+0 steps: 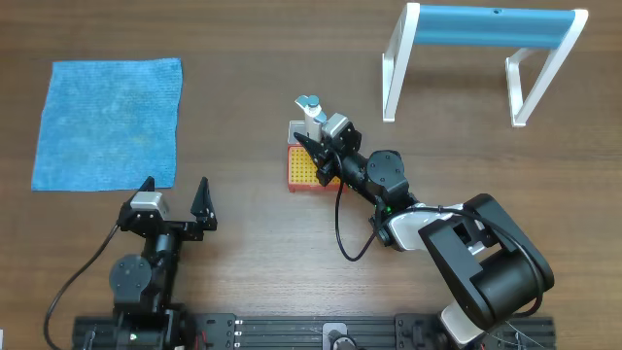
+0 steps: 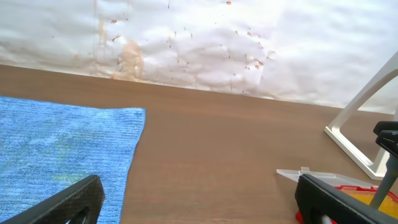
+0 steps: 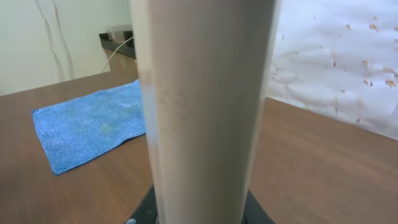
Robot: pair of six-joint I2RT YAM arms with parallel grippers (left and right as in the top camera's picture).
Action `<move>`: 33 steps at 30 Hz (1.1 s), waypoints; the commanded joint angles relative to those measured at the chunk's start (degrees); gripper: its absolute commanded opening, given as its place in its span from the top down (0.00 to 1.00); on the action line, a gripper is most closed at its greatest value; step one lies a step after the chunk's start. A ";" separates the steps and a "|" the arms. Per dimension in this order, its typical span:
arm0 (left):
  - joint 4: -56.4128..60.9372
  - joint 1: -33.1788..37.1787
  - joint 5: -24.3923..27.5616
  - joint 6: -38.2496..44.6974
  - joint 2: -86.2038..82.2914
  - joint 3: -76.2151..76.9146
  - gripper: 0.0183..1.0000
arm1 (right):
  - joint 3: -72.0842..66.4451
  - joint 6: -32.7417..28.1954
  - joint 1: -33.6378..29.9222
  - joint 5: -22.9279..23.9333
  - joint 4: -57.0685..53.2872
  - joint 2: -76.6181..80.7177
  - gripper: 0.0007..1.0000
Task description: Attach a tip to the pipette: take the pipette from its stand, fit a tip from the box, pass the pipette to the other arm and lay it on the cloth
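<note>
One pipette (image 1: 314, 119) stands upright, knob uppermost, over the tip box (image 1: 301, 173), held by the right gripper (image 1: 317, 138); left gripper (image 1: 176, 193) gapes wide.

Brown wood tabletop (image 1: 253, 58), white backdrop (image 2: 311, 50) w/ brown spots, black slotted rail (image 1: 272, 331) along front edge

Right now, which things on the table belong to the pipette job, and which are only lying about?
For the job:
pipette, held in the right gripper
tip box
cloth
stand
left gripper, open

Only lying about:
black cable
white sheet behind the table
</note>
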 commanded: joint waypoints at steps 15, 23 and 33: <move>-0.13 -0.22 0.63 1.14 -0.26 -0.20 0.01 | 0.17 -0.63 -0.02 0.13 -9.18 -11.23 0.93; -0.11 -0.22 0.63 1.14 -0.26 -0.20 0.00 | 1.49 -1.07 -0.83 0.13 -8.72 -14.67 0.93; -0.13 -0.22 0.63 1.14 -0.26 -0.20 0.01 | 3.80 -1.03 -0.81 0.07 -12.61 -22.67 0.93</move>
